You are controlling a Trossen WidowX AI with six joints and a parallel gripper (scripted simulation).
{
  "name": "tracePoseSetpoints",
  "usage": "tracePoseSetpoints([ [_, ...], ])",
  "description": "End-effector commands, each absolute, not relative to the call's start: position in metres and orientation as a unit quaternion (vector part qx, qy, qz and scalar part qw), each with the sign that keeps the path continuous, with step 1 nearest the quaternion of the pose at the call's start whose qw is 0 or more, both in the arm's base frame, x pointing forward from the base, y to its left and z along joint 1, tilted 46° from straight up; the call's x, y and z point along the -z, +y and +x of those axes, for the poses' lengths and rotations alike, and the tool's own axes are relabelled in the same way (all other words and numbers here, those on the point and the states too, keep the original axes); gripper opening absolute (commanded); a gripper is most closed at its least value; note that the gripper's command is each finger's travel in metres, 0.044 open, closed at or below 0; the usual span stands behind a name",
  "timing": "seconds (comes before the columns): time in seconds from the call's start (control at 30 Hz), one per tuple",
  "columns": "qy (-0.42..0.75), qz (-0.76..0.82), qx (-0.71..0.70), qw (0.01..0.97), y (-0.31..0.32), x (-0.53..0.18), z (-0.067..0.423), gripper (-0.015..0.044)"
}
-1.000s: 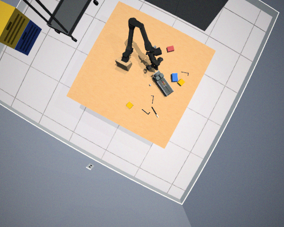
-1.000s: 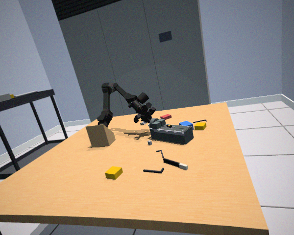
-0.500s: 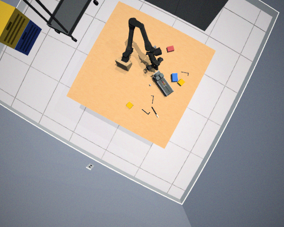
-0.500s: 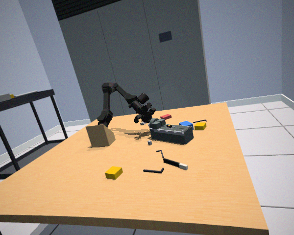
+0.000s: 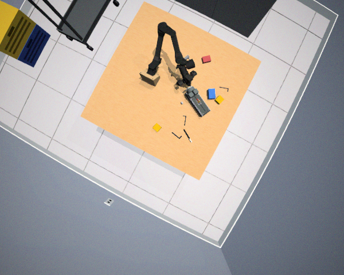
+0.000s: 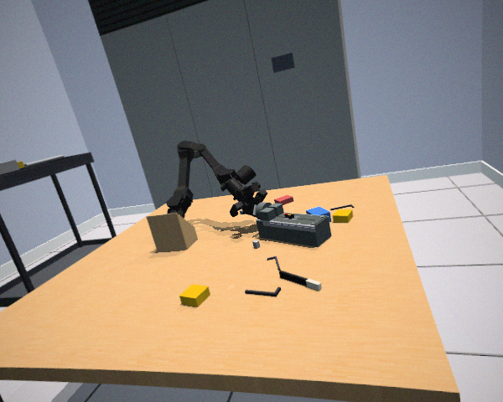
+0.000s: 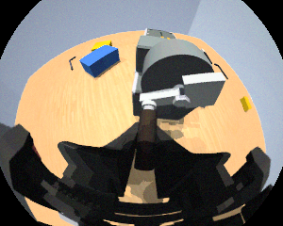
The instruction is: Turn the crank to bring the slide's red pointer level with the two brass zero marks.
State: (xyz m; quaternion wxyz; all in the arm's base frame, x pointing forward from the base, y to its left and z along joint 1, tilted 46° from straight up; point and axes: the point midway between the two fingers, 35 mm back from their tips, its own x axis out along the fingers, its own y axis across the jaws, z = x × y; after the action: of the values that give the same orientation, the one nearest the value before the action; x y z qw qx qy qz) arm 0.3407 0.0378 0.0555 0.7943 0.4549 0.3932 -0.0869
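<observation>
One step looks done: the black arm's gripper (image 7: pixel 143 151) has its jaws pinched on the dark cylindrical crank handle (image 7: pixel 145 135), which the wrist view shows running straight back between the two black fingers. That handle juts from a pale grey crank arm (image 7: pixel 163 96) on the round end of the dark grey box-shaped slide machine (image 6: pixel 294 229), which sits on the light wooden counter (image 6: pixel 225 328).

Relative to that machine, the gripper is at the crank end, the end facing the tan block-shaped arm base (image 6: pixel 170 232). A blue block (image 6: pixel 318 211) and a yellow block (image 6: pixel 342 214) lie just beyond the machine's far side, and a red block (image 6: pixel 283 199) lies farther back behind it. A small grey peg (image 6: pixel 256 244) stands near the machine's front. Black bent rods and a black stick with a white tip (image 6: pixel 300 279) lie well in front of it, with another yellow block (image 6: pixel 194 295) farther off still.

On the machine's top a small red pointer (image 6: pixel 287 214) shows, but at this size I cannot tell how it stands against the brass zero marks, which I cannot pick out.

So, by my judgement, the grasp is made and nearly everything else is left: turning the crank, finding which way moves the slide, settling the pointer level with the marks, then releasing the handle.
</observation>
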Motion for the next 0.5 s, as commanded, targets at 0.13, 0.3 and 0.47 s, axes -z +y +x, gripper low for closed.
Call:
tracePoseSetpoints([
  [0.13,0.396,0.454,0.087,0.794,0.041,-0.040,0.337,0.0000],
  [0.3,0.396,0.454,0.087,0.794,0.038,-0.032,0.333,0.0000],
  [0.47,0.396,0.454,0.087,0.794,0.035,-0.027,0.330,0.0000],
])
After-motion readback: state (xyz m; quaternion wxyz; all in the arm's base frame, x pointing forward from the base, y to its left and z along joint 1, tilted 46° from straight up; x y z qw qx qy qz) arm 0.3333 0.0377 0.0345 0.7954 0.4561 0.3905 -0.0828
